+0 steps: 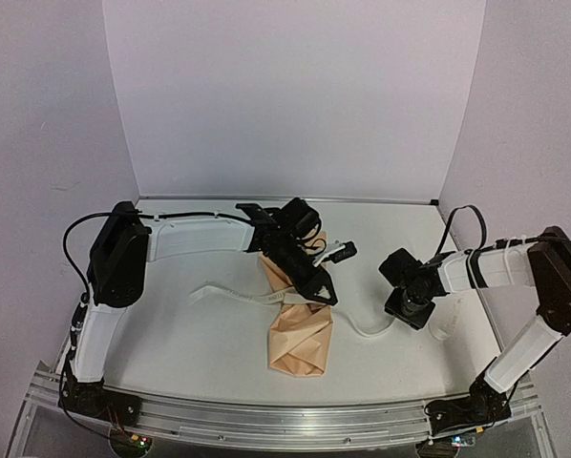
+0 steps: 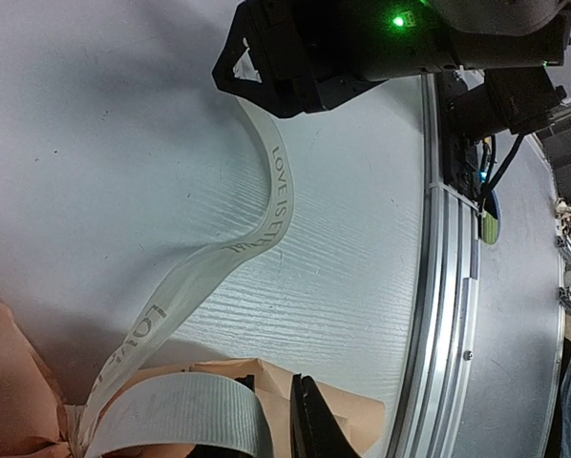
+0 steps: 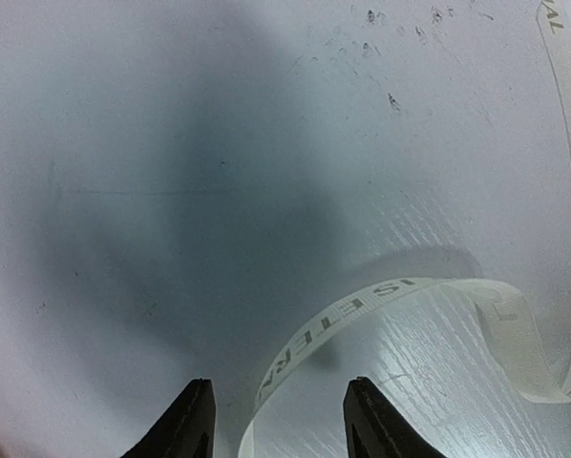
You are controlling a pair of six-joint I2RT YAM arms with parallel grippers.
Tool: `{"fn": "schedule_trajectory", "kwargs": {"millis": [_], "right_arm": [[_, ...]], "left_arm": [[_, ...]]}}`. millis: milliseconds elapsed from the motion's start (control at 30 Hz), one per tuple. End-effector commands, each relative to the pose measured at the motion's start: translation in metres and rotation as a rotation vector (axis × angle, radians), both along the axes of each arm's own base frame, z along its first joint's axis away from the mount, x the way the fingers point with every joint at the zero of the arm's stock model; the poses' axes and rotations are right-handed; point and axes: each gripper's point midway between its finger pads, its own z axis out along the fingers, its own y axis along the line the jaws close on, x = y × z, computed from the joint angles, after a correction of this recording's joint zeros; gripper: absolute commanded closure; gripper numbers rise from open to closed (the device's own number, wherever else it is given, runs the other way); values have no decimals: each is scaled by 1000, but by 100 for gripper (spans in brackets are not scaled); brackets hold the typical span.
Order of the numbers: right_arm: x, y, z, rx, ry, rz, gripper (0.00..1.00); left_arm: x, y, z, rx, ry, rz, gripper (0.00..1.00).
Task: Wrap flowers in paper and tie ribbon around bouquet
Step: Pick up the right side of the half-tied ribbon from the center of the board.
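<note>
The bouquet (image 1: 300, 336) lies mid-table as a tan paper (image 2: 400, 420) cone; its flowers are hidden under my left arm. The cream ribbon (image 1: 230, 294) with printed letters crosses it and trails right to my right gripper (image 1: 405, 311). My left gripper (image 1: 316, 286) sits over the cone's upper part. In the left wrist view this gripper (image 2: 266, 384) has its jaws close together, with a ribbon (image 2: 185, 408) band across one finger. In the right wrist view the right gripper (image 3: 278, 425) is open near the table, and the ribbon (image 3: 309, 343) rises between its fingers (image 3: 185, 425), untouched.
An aluminium rail (image 1: 285, 415) runs along the near table edge, also seen in the left wrist view as the rail (image 2: 438, 286). White walls (image 1: 295, 95) close the back and sides. A loose ribbon loop (image 3: 515, 334) lies right of the right gripper.
</note>
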Motion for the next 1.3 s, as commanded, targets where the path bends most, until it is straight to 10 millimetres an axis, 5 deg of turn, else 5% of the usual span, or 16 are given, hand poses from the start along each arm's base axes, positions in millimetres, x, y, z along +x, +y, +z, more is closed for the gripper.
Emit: {"fn": "schedule_trajectory", "kwargs": {"millis": [0, 133, 333, 533, 733, 1267], "right_arm": [[18, 3, 0, 30, -66, -53, 68], [25, -2, 4, 41, -84, -52, 100], [58, 5, 35, 129, -124, 13, 100], [102, 39, 79, 237, -178, 112, 100], [132, 76, 101, 356, -183, 171, 100], [174, 109, 149, 444, -248, 214, 100]], "left_arm": [[2, -2, 22, -69, -66, -25, 85], [2, -4, 25, -107, -108, -49, 85], [-2, -8, 37, -192, -178, -136, 85], [-6, -13, 40, -249, -244, -212, 82], [-3, -21, 35, -259, -308, -253, 82], [0, -48, 10, -220, -377, -290, 78]]}}
